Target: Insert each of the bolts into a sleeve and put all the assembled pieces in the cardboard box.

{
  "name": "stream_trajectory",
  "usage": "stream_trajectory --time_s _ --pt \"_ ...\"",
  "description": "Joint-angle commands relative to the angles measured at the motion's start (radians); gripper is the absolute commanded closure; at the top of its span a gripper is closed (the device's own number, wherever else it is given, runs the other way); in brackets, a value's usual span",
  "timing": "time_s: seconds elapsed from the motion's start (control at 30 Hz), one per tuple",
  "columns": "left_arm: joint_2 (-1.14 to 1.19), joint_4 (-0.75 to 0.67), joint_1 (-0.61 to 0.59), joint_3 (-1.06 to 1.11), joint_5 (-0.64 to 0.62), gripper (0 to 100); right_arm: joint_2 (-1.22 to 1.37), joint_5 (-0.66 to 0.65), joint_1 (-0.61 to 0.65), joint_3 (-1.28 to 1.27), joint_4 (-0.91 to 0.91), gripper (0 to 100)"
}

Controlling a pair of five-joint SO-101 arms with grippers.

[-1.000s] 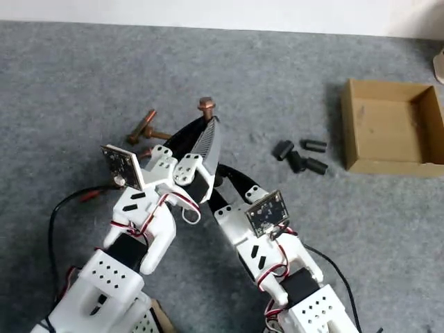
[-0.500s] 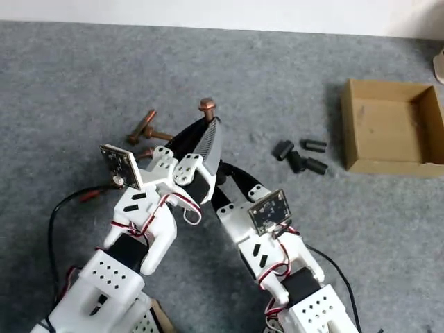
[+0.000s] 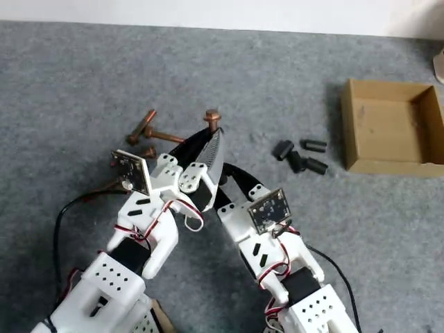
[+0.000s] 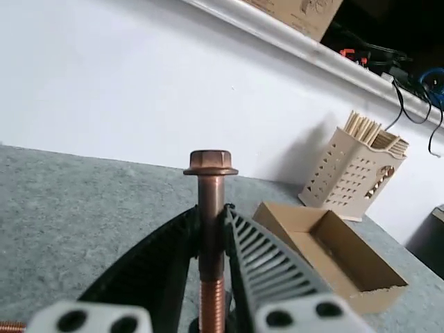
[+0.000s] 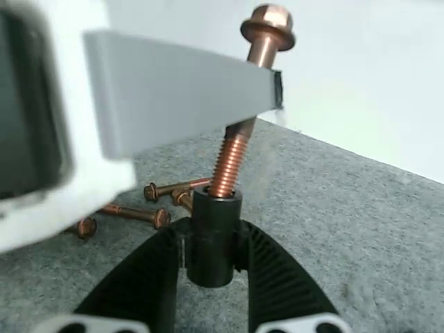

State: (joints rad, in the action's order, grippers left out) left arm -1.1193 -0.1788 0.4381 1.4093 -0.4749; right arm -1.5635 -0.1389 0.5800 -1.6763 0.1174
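Cardboard box (image 3: 388, 166) runs off the edge; bolt (image 5: 230, 163) tip hides inside sleeve (image 5: 211, 239).

A grey, felt-like mat (image 3: 333, 243) covers the table and meets a plain white wall (image 4: 104, 83) at its far edge. Higher up the wall runs a white ledge (image 4: 291, 40), with black and blue cables (image 4: 428, 75) trailing beyond it. A beige perforated holder (image 4: 350, 180) of wooden sticks (image 4: 371, 132) stands by the wall.
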Motion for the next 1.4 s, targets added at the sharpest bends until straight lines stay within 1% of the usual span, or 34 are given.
stream_trajectory --time_s 0.0,0.17,0.23,0.3,0.4,0.5,0.53,0.6,0.73,0.77,0.83,0.97,1.03,1.2,1.37 --pt "-0.019 -0.021 0.019 -0.007 0.003 99 -0.027 0.002 -0.021 -0.154 -0.022 99.3" --pt "-0.019 -0.020 0.019 0.025 0.003 99 -0.027 0.008 -0.116 -0.154 -0.088 99.3" --pt "-0.019 -0.020 0.024 0.025 0.003 99 -0.027 0.048 -0.142 -0.154 -0.099 99.3" --pt "-0.019 -0.020 0.042 0.027 0.005 99 -0.027 0.066 -0.156 -0.154 -0.104 99.3" --pt "-0.019 0.017 0.077 0.030 0.006 99 -0.025 0.069 -0.160 -0.154 -0.107 99.3" --pt "-0.019 0.029 0.084 0.028 0.006 98 -0.024 0.069 -0.160 -0.154 -0.107 99.3" --pt "-0.019 0.029 0.079 0.028 0.006 96 -0.022 0.069 -0.160 -0.154 -0.107 99.3" --pt "-0.019 0.032 0.076 0.028 0.006 87 -0.021 0.069 -0.160 -0.154 -0.107 99.3" --pt "-0.019 0.135 0.093 0.004 -0.008 66 -0.019 0.069 -0.160 -0.154 -0.105 99.3" --pt "-0.019 0.170 0.094 -0.008 -0.025 63 -0.019 0.069 -0.160 -0.154 -0.105 99.3" --pt "-0.019 0.221 0.094 -0.033 -0.051 60 -0.019 0.069 -0.160 -0.154 -0.105 99.3" --pt "-0.019 0.238 0.088 -0.041 -0.055 62 -0.019 0.069 -0.162 -0.154 -0.104 99.3" --pt "-0.019 0.238 0.065 -0.039 -0.057 63 -0.018 0.069 -0.166 -0.154 -0.101 99.3" --pt "-0.018 0.239 -0.028 -0.061 -0.058 67 -0.018 0.068 -0.223 -0.154 -0.077 99.3" --pt "-0.018 0.242 -0.045 -0.067 -0.058 72 -0.022 0.075 -0.239 -0.154 -0.033 99.3"
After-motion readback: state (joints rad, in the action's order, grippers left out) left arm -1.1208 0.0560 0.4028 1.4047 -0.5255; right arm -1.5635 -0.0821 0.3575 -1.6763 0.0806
